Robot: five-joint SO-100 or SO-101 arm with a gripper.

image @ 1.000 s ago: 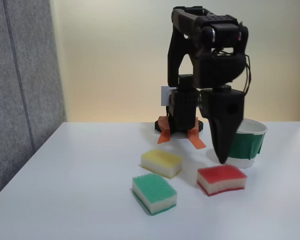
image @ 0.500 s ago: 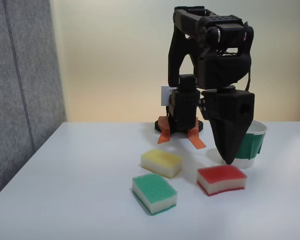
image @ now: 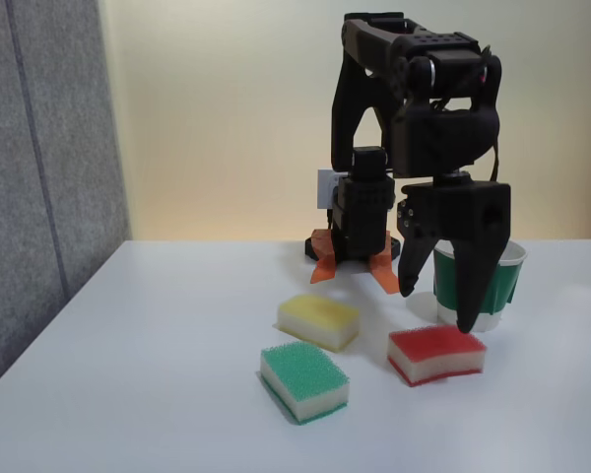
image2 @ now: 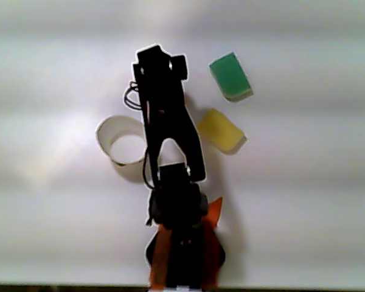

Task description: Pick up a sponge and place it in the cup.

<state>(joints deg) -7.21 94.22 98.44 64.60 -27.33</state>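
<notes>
Since the earlier frame, we note that the fingers have spread from a closed point into an open stance. The gripper [image: 438, 310] now hangs with one finger on each side of a clear gap, directly above the sponge [image: 436, 354] and holding nothing.

We locate the sponge flat on the desk [image: 158, 345], just in front of the cup [image: 478, 281] in the fixed view, apart from the yellow sponge [image: 318, 320] and the green sponge [image: 304, 380]. From above, the arm covers the sponge; the cup [image2: 117, 137] lies beside the arm.

We judge the sponge light, soft and compressible, with a rough red top that should resist slipping. We recommend gripping across its short sides, at the white foam middle, so the fingers squeeze foam rather than skid off the curved top.

We see the arm folded high over its base, wrist pitched down, fingers pointing almost straight at the desk.
</notes>
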